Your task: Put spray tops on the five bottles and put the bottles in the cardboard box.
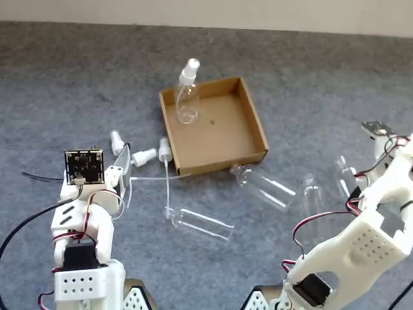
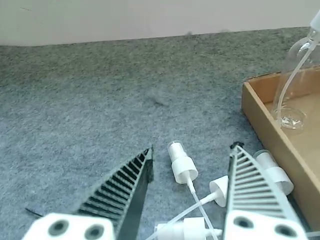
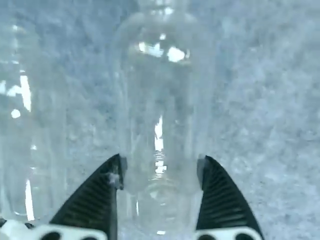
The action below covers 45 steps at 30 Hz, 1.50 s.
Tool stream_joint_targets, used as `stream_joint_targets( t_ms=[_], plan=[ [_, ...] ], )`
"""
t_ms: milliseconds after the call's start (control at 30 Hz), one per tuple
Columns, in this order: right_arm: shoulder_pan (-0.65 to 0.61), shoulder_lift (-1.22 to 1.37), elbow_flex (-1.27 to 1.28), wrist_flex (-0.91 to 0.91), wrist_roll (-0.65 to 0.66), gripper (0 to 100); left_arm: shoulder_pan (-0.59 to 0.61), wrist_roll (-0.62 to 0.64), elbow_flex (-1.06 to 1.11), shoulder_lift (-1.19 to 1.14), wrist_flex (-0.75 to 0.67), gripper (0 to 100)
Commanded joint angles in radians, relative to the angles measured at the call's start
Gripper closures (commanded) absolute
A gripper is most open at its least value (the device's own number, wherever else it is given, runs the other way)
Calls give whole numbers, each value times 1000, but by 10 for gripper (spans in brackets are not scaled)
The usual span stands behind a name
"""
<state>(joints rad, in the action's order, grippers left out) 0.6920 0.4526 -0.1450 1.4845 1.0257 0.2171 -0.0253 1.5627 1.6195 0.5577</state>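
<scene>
- left gripper open over loose spray tops beside the cardboard box, mid-table.
- right gripper closed on a clear bottle, near right edge.
- advise: take one top squarely, avoiding the tangled tubes.

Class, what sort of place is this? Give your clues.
Probably a robot test bench: two robot arms at a table covered in grey felt, with clear bottles, loose spray tops and a cardboard box.

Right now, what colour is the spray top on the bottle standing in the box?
White spray top; high view shows it best.
</scene>
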Motion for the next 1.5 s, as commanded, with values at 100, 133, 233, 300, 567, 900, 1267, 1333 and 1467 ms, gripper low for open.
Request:
stream_joint_targets(
  t_ms=[100,133,233,300,567,900,1267,1333,1467],
  plan=[
    [27,-12,-25,-15,15,833,-8,-9,-7,8,-15,779],
    [24,-12,-24,-13,14,813,-8,-9,-7,8,-15,779],
    [16,-13,-25,-13,6,784,-8,-9,-7,8,-15,779],
    [5,-16,-28,-15,-35,784,-8,-9,-7,8,-15,779],
    [-70,-19,-35,10,-104,728,-5,-9,-7,10,-15,779],
    [-174,-24,-232,42,-255,701,-5,-9,-7,10,-15,779],
    [-203,48,-383,36,-196,702,-4,-9,-7,10,-15,779],
    [-203,88,-384,41,-193,702,-4,-9,-7,10,-15,779],
    [-203,131,-384,44,-175,702,-4,-9,-7,10,-15,779]
  ],
)
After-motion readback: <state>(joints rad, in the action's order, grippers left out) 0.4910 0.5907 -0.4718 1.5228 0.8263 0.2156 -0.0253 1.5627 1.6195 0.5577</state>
